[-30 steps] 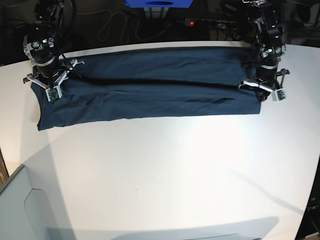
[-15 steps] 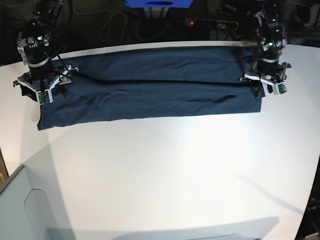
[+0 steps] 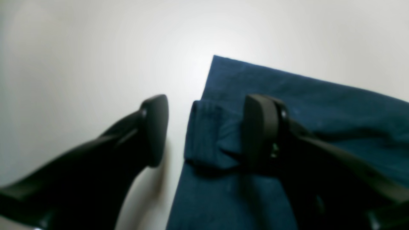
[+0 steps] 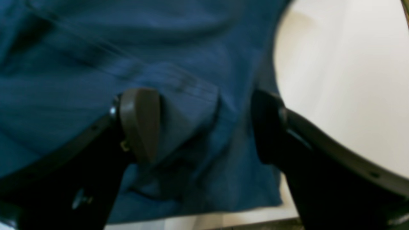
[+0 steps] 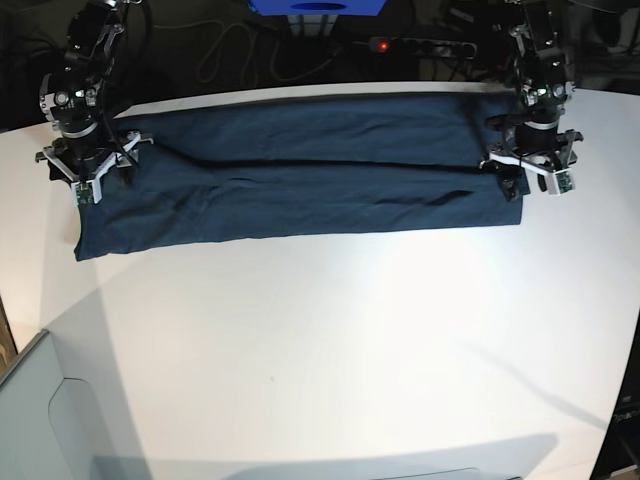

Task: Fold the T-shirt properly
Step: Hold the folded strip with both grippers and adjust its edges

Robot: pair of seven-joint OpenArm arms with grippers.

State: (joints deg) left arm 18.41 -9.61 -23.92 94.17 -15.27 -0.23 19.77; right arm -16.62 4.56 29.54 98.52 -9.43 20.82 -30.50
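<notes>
Navy-teal cloth, the T-shirt (image 5: pixel 300 180), lies as a long band across the upper part of the base view on the white desk (image 5: pixel 330 340), w/ a dark fold line running along its middle and a few wrinkles in the lower half. Left claw (image 5: pixel 530 178) sits at the band's end in the upper right of the base view; right claw (image 5: pixel 88 178) at the end in the upper left. Wrist views show both claws spread apart and gripping nothing. Left claw (image 3: pixel 204 131) straddles the shirt's edge: one finger over bare desk, the other over cloth, w/ a small folded-back tab of fabric (image 3: pixel 211 137) between them. Right claw (image 4: pixel 204 124) hangs over cloth w/ a raised pleat between its fingers, shirt edge and desk at the right of that frame; pic is blurry, so can't tell if any fingertip touches fabric. Judging from this, the lengthwise fold looks laid down, and cross folds prob. remain. Risks: the tab at the left-claw end could get pressed into the next fold and leave a lump; a regrasp there may catch only the top layer, so layers slide and edges go uneven; the band's lower edge isn't straight at the upper-left end, so a skewed final fold is likely if not squared first.
</notes>
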